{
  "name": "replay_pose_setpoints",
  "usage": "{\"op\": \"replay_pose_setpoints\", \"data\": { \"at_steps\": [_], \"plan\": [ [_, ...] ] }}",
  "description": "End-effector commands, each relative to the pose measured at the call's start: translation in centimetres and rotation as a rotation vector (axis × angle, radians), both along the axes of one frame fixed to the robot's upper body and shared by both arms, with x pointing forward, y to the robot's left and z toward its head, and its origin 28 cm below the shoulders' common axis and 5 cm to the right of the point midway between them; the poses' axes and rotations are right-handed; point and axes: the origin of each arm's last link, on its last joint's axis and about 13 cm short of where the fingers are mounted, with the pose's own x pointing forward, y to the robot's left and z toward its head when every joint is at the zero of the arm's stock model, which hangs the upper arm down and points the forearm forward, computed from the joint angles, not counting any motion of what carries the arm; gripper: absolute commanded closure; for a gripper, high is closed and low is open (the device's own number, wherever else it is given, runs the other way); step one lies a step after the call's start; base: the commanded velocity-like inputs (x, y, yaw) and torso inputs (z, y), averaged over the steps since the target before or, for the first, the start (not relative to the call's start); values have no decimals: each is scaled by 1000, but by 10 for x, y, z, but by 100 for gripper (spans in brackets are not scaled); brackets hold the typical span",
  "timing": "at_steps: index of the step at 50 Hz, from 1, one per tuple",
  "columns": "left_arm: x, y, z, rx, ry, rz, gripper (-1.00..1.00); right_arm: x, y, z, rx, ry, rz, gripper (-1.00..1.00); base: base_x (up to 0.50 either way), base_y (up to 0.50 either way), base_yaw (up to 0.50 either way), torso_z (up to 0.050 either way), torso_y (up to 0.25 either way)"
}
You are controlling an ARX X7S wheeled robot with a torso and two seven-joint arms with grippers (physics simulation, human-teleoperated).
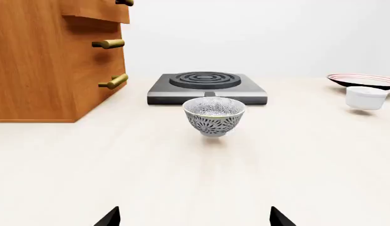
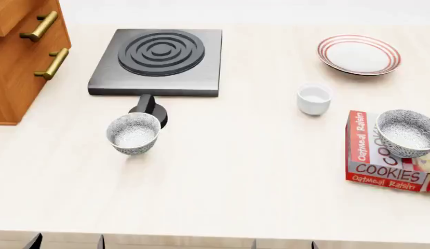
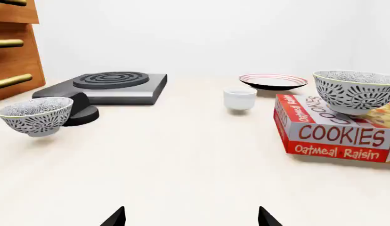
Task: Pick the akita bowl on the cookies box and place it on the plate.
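Note:
The akita bowl [image 2: 407, 132] [image 3: 355, 92], grey-and-white speckled, stands upright on the red-and-white cookies box [image 2: 381, 168] [image 3: 336, 136] at the table's right edge. Behind them lies the white plate [image 2: 358, 54] [image 3: 273, 81] [image 1: 361, 80] with red rings. My right gripper [image 3: 191, 217] is open and empty, low over bare table well short of the box. Also open and empty, my left gripper [image 1: 195, 217] faces an identical twin bowl [image 1: 214, 115] [image 2: 134, 133] on the table's left half. In the head view only fingertip slivers show at the near edge.
A small white cup [image 2: 314, 98] [image 3: 239, 99] stands between plate and box. A dark single-burner stove [image 2: 159, 57] with a round knob [image 2: 149, 109] sits at the back left. A wooden drawer cabinet [image 2: 21, 57] with brass handles fills the far left.

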Motion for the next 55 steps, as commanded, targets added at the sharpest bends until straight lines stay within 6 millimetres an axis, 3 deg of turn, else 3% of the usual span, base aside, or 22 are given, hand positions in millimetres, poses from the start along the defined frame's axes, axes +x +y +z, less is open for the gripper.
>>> {"op": "replay_pose_setpoints", "data": {
  "at_steps": [1, 25, 29, 34, 40, 44, 55],
  "plan": [
    [2, 0, 0, -6, 14, 6, -100, -2, 0, 4, -28, -52, -15, -100, 0, 0, 0, 0, 0],
    [2, 2, 2, -45, 5, 9, -100, -3, 0, 6, -22, -77, -18, -100, 0, 0, 0, 0, 0],
    [4, 5, 14, -40, -28, 6, -100, -3, -3, 22, -4, -154, -34, -100, 78, 0, 0, 0, 0],
    [-2, 9, 47, -2, -160, 18, -100, -10, -8, 60, 14, -257, -57, -100, 426, 0, 0, 0, 0],
    [-10, 11, 81, -54, -177, -10, -100, -22, -9, 91, 17, -341, -64, -100, 500, 0, 0, 0, 0],
    [-13, 11, 87, -65, -189, -16, -100, -23, -9, 102, 15, -369, -68, -100, 500, 0, 0, 0, 0],
    [-17, 13, 87, -67, -207, -9, -100, -33, -14, 107, -1, -418, -69, -100, 500, 0, 0, 0, 0]
  ]
}}
